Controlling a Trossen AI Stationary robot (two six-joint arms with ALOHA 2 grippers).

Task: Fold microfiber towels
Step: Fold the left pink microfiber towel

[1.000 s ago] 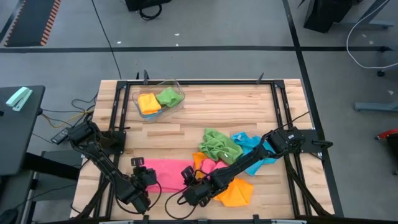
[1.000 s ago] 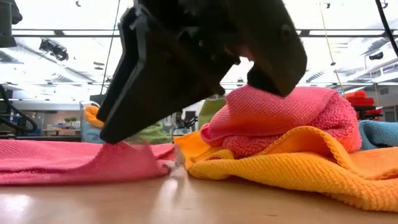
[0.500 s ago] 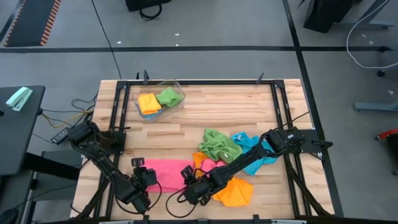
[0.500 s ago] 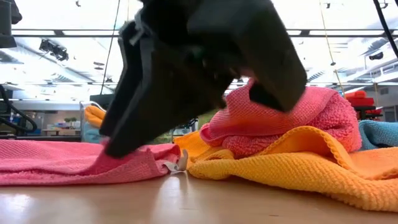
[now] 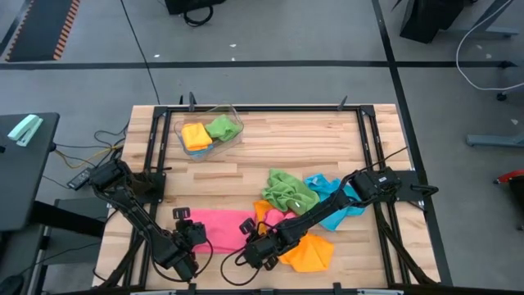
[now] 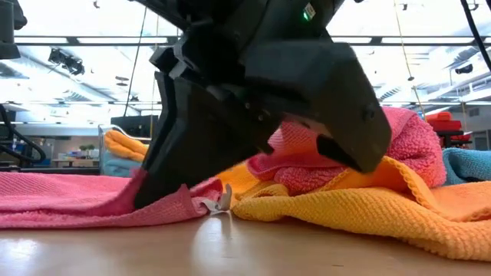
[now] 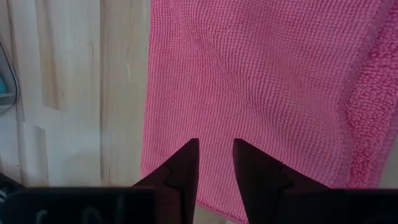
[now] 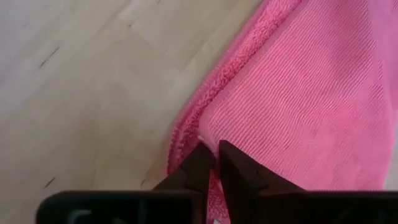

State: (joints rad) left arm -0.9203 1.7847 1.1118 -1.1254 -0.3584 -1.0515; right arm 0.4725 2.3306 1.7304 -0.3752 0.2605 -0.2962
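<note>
A pink towel [image 5: 214, 229] lies spread flat near the table's front edge. My left gripper [image 7: 215, 155] stands open over its left end, with flat pink cloth showing between the fingertips; I cannot tell whether they touch it. My right gripper [image 8: 212, 158] is shut on the towel's right end, beside a small white tag [image 6: 223, 202]. To the right, an orange towel [image 5: 311, 252] lies crumpled with a bunch of pink cloth [image 6: 406, 142] resting on it. A green towel [image 5: 288, 191] and a blue towel [image 5: 332, 193] lie farther back. My right gripper pinches the pink towel's fluffy edge [image 8: 198, 132] between its two fingertips, near the towel's right near corner. The fingers slant down from the table's far right. Whether they hold one layer or several does not show. The towel still lies on the table.
A clear plastic bin [image 5: 232, 139] at the back left holds an orange and a green cloth. Bare wood [image 5: 327, 139] stretches across the table's far half. A black frame rail [image 5: 370, 143] runs along the right side.
My right gripper has sunk a little onto the pink towel's right end. The small peak of cloth that stood at its fingertip still rises there.
</note>
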